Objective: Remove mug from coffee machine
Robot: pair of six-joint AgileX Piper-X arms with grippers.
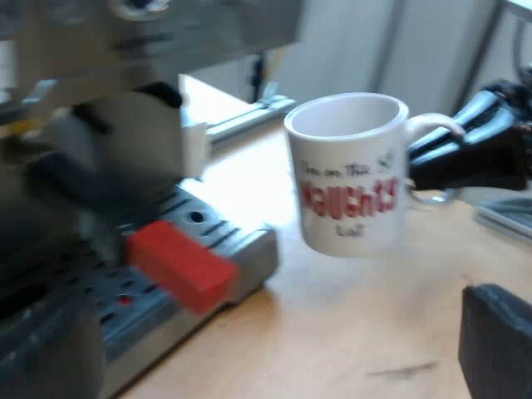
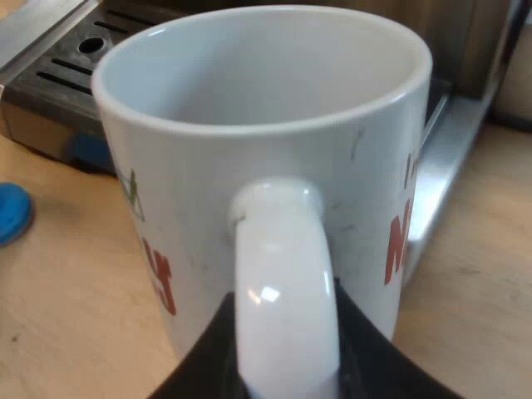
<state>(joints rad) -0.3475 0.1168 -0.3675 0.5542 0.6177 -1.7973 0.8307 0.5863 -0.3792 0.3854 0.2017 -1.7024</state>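
Note:
A white mug [image 1: 349, 174] with red and green lettering stands upright over the wooden table, just off the edge of the espresso machine's drip tray [image 1: 241, 249]. My right gripper [image 1: 465, 154] holds it by the handle. In the right wrist view the mug [image 2: 266, 125] is close up and looks empty, and my right gripper [image 2: 287, 357] is shut on its white handle [image 2: 283, 283], black fingers on either side. My left gripper [image 1: 274, 366] is open near the drip tray, with nothing between its fingers. I cannot tell whether the mug touches the table.
The red end of the holder's handle [image 1: 179, 266] sticks out over the drip tray grate [image 2: 75, 62]. A small round blue object [image 2: 10, 212] lies on the wooden table [image 1: 357, 324] near the machine's base.

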